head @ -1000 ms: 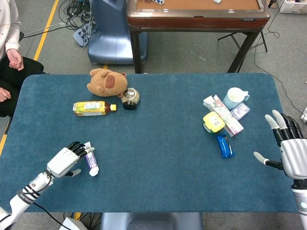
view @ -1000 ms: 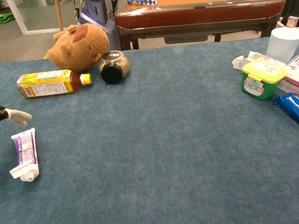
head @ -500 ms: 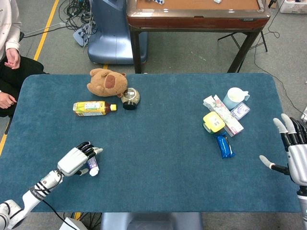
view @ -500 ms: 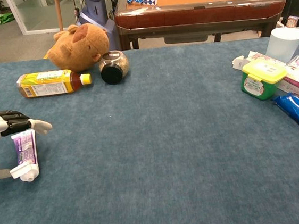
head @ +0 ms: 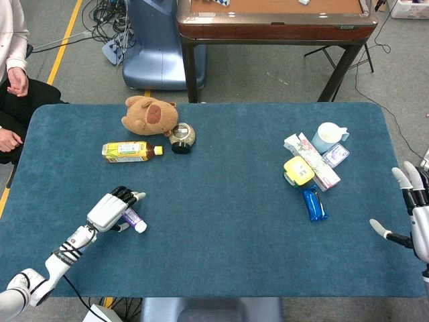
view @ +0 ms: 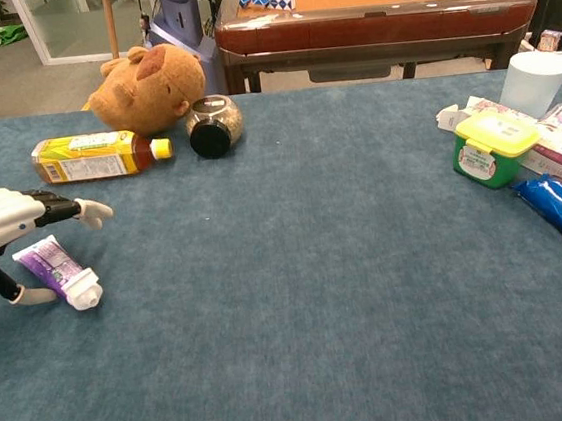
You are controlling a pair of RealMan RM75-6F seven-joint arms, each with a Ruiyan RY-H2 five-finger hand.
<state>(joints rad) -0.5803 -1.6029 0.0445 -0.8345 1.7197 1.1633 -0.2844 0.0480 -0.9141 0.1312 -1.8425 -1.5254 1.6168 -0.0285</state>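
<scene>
Left hand (head: 112,209) is arching over the purple toothpaste tube with a white cap (view: 58,273), fingers apart above it, thumb beside it. Yellow-labelled tea bottle (head: 131,151), brown plush toy (head: 151,115) and round glass jar (head: 181,137) are lying well beyond. Right hand (head: 415,215) is hovering at the blue table's (head: 221,221) edge, fingers spread, holding nothing.

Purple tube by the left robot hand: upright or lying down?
Lying down. The purple tube lies flat on the table, white cap pointing right, under the left robot hand.

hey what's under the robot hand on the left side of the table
A purple tube with a white cap lies on the blue table beneath the left robot hand. Its cap end sticks out; the hand covers its far end in the head view, so whether fingers touch it is unclear.
</scene>
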